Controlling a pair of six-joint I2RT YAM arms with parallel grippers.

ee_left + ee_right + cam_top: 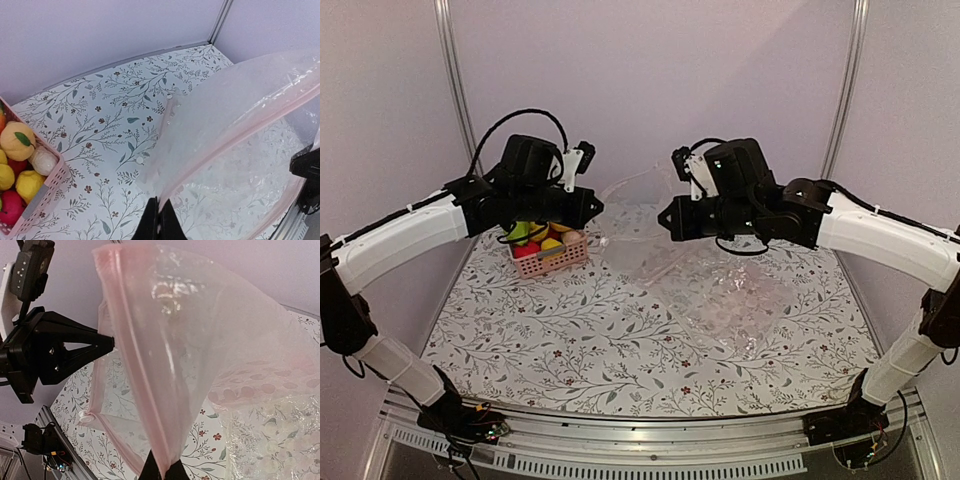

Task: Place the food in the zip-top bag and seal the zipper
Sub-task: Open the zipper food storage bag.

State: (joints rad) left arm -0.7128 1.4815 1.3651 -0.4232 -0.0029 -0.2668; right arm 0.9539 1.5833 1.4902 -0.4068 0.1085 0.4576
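The zip-top bag hangs above the table between my two grippers, its mouth gaping. My left gripper is shut on one side of the pink zipper. In the top view, the left gripper sits just right of the pink basket. My right gripper is shut on the opposite rim of the bag, pinching the zipper strip. From above, the right gripper faces the left one. The food lies in the pink basket: yellow, orange, red and whitish pieces. No food shows inside the bag.
The pink slatted basket stands at the back left of the floral table. The crinkled clear lower part of the held bag lies on the table right of centre. Purple walls close off the back and sides.
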